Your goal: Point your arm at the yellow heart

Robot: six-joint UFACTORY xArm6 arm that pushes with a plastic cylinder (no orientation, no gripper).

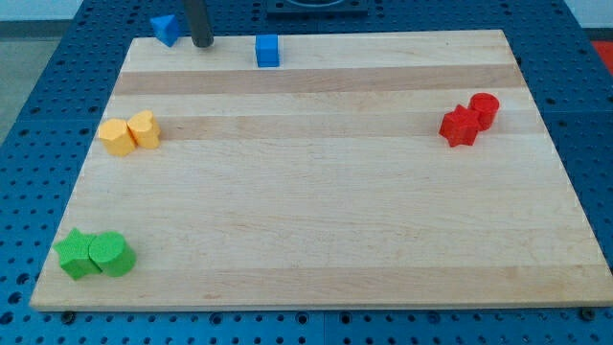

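Note:
Two yellow blocks sit touching at the view's left: a yellow hexagon-like block (117, 138) and, to its right, the yellow heart (145, 128). My tip (203, 44) is at the view's top left edge of the board, between a blue triangle-like block (166, 29) on its left and a blue cube (267, 51) on its right. The tip is well above and to the right of the yellow heart and touches no block.
A red star-like block (460, 126) and a red cylinder (485, 109) touch at the view's right. A green star-like block (75, 255) and a green cylinder (111, 255) touch at the bottom left corner of the wooden board (316, 211).

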